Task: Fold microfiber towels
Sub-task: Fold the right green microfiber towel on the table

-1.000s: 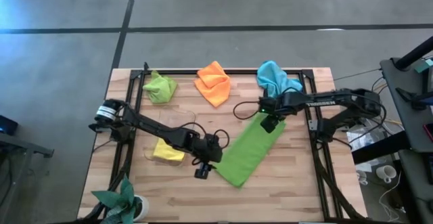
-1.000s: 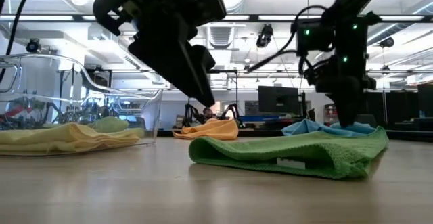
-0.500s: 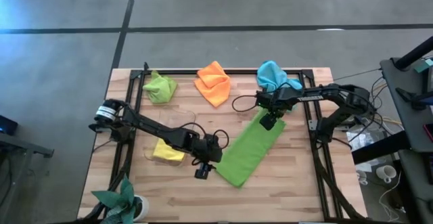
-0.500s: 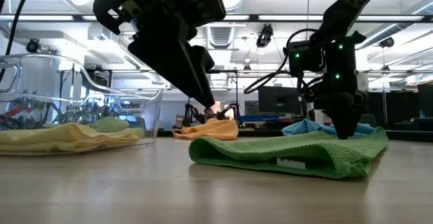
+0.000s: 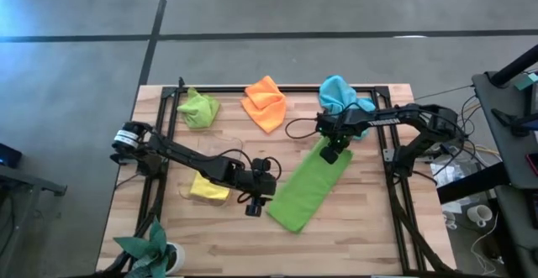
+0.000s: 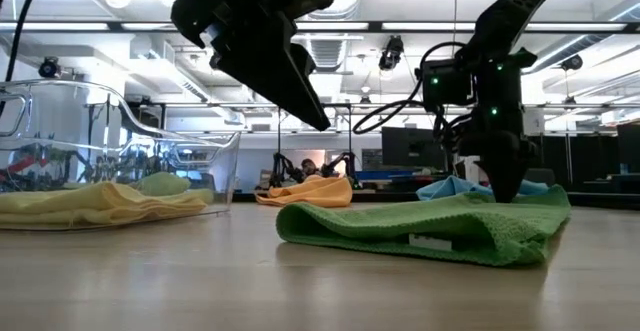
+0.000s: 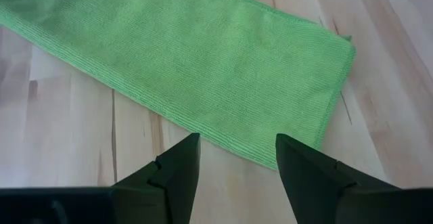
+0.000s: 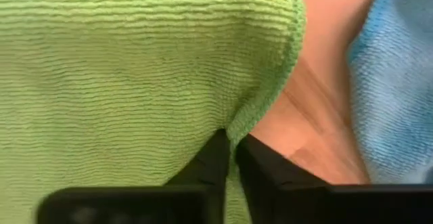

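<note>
While the long, half-folded darker green microfiber towel (image 5: pixel 309 186) lies slantwise across the middle of the wooden slatted table (image 5: pixel 370 228), the right gripper (image 5: pixel 330 150) has its fingers pinched together on that towel's far end edge, a small pucker of cloth caught between them in the right wrist view (image 8: pixel 230 132). At the towel's near left end the left gripper (image 5: pixel 253 207) hovers just beside the edge, its fingers (image 7: pixel 177 163) parted with nothing between them and the cloth's hem lying just ahead. By the look of it the task is in its early part: this towel seems to have had one fold, making a long strip, and a second fold, probably bringing the pinched end over toward the other, is yet to come. Four others look untouched and crumpled: the lime green towel (image 5: pixel 198 108) at the far left, the orange towel (image 5: pixel 266 102) at the far middle, the light blue towel (image 5: pixel 340 94) at the far right just beyond the right gripper, and the yellow towel (image 5: pixel 208 186) on the near left, partly under the left arm.
</note>
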